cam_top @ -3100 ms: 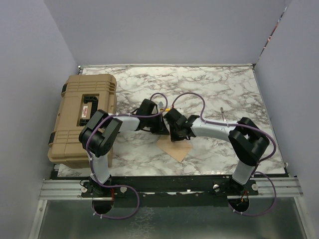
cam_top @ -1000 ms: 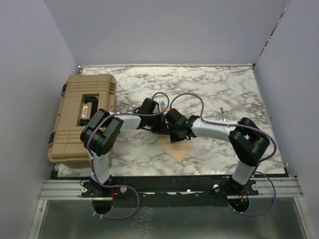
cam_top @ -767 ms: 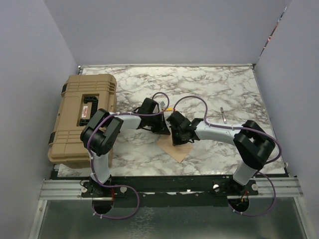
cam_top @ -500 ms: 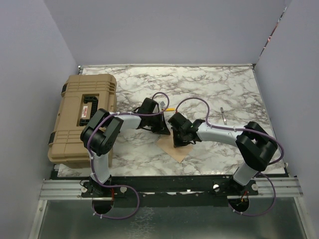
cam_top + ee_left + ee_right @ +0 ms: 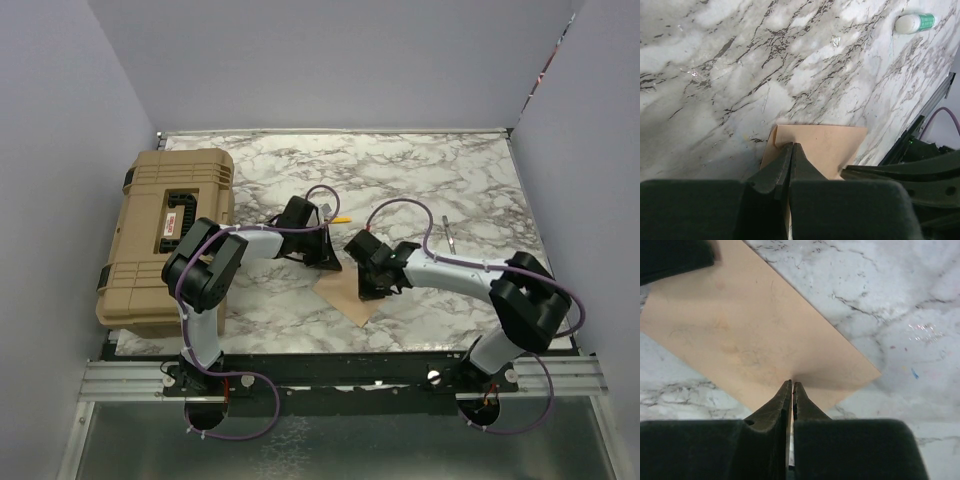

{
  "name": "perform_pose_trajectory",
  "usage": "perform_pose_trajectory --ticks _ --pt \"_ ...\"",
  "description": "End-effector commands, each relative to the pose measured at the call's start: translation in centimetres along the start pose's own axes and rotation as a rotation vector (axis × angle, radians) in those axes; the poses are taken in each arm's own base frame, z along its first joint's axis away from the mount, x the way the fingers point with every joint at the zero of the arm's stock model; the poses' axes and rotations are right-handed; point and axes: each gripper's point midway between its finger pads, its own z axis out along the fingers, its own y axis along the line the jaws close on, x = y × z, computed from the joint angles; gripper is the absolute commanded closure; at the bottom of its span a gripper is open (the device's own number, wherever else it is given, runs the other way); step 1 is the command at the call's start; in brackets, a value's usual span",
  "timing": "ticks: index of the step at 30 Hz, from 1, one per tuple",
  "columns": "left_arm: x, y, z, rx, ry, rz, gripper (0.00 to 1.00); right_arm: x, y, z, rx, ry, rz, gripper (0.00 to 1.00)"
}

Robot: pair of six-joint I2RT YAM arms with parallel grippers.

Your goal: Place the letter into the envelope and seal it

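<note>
tan kraft paper envelope is laid flat on the white marble worktop, pressed under the left gripper and right gripper, both closed tight; no loose letter is seen, so only sealing is judged left.

- Left arm: folded high at the elbow, forearm reaching right toward the centre.
- Left tool: closed, fingers pressed flat together, tips pointing down.
- Right arm: stretched low, forearm running leftward from the elbow.
- Right tool: closed, fingertips meeting, angled down; near left tool, not touching.
</note>
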Motion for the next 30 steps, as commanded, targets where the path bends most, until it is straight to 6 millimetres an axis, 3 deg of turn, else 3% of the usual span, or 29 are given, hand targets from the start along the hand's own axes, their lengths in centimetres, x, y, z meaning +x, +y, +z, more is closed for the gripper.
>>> perform_pose_trajectory --ticks 1,3,6,10,13,22,30 --pt "1.5 3.6 0.6 -0.132 0.048 0.006 1.00 -1.4 -0.2 -3.6 -0.022 -0.091 0.056 0.93" --pt "0.8 2.5 0.1 -0.112 0.036 0.027 0.99 -2.5 -0.1 -5.4 -0.039 -0.143 0.077 0.90" --pt "-0.5 0.1 -1.0 -0.064 0.017 0.061 0.89 -3.0 -1.2 -6.3 -0.009 -0.158 0.108 0.86" --pt "-2.0 -3.2 -3.1 -0.007 -0.024 0.102 0.66 -2.7 -3.8 -5.7 0.055 -0.135 0.164 0.81" --pt "-2.5 -4.5 -4.9 -0.008 -0.072 0.125 0.52 -2.6 -5.8 -4.6 0.092 -0.109 0.216 0.80" --pt "-1.5 -1.6 -8.4 -0.182 -0.199 0.142 0.35 -3.3 -6.6 -1.3 0.106 -0.048 0.207 0.88" --pt "-3.6 -1.0 -13.5 -0.338 -0.399 0.197 0.01 -2.8 -6.6 1.1 0.137 0.016 0.179 0.90"
